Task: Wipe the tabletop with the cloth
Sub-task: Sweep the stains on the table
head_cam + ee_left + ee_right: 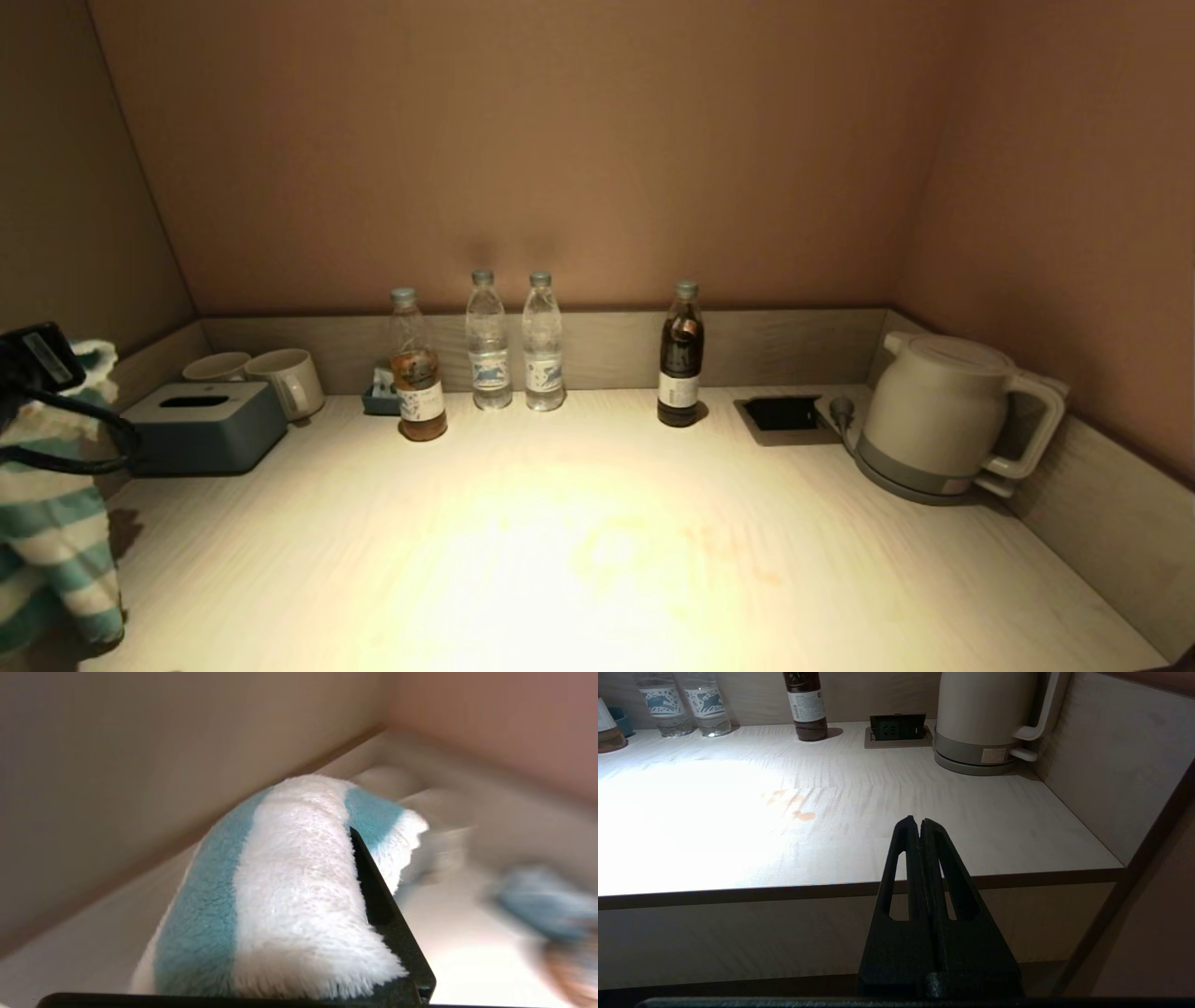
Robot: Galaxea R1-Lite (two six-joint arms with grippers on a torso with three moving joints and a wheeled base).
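1. Left gripper (42,373) raised at the bench's left edge, closed on the cloth (51,523); fingertips buried in terry, so grip probably tight.
2. Cloth hanging in folds above the tabletop (579,560) near its front-left corner, seemingly clear of the surface.
3. Right gripper (919,823) parked off the front edge toward the right corner, fingers pressed together, holding nothing.
4. Faint orange stains (796,807) mid-bench.
5. Tissue box (205,425) by the left rear corner; kettle (943,415) at right rear.
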